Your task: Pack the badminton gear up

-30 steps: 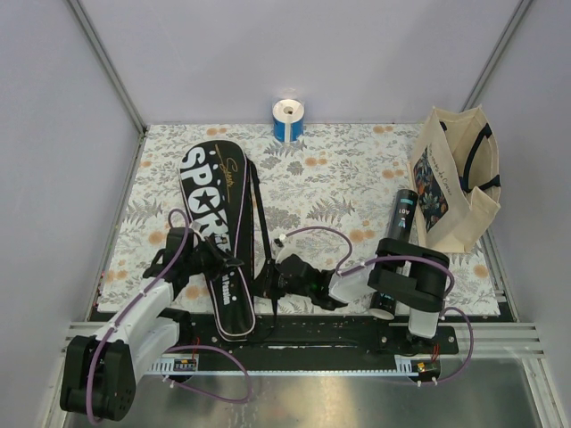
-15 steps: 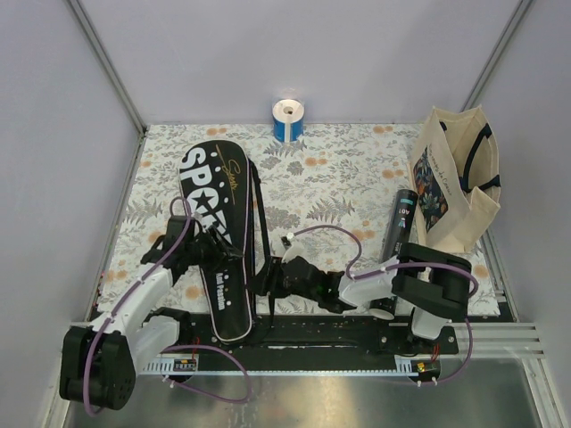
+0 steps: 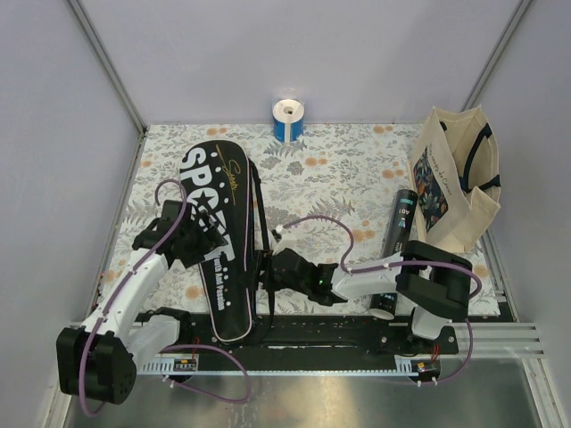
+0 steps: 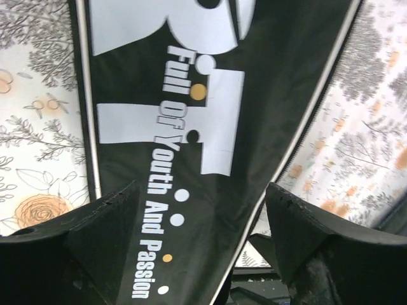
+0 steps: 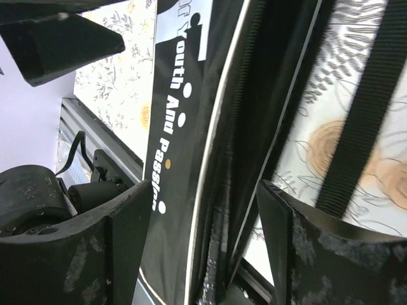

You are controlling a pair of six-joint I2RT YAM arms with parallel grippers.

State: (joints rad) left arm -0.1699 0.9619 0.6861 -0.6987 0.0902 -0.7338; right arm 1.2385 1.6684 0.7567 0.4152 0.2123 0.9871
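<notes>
The long black "SPORT" racket cover (image 3: 217, 227) lies lengthwise on the left half of the floral mat (image 3: 339, 178). My left gripper (image 3: 194, 242) hovers over the cover's middle with its jaws wide apart. In the left wrist view the cover (image 4: 191, 127) fills the space below the left gripper (image 4: 203, 219), untouched. My right gripper (image 3: 270, 275) stands open at the cover's right edge near its narrow end. The right wrist view shows the right gripper (image 5: 206, 222) straddling the cover's zipper edge (image 5: 238, 159), which gapes. A black tube (image 3: 402, 221) lies by the bag.
A cream tote bag (image 3: 457, 183) stands at the right edge of the mat. A short blue-and-white roll (image 3: 288, 119) stands at the back centre. The cover's black strap (image 3: 262, 214) runs along its right side. Aluminium rails border the mat.
Both grippers have opened from shut or nearly shut. The left gripper let go of the cover and moved up and to the left. The right gripper shifted slightly toward the back.
</notes>
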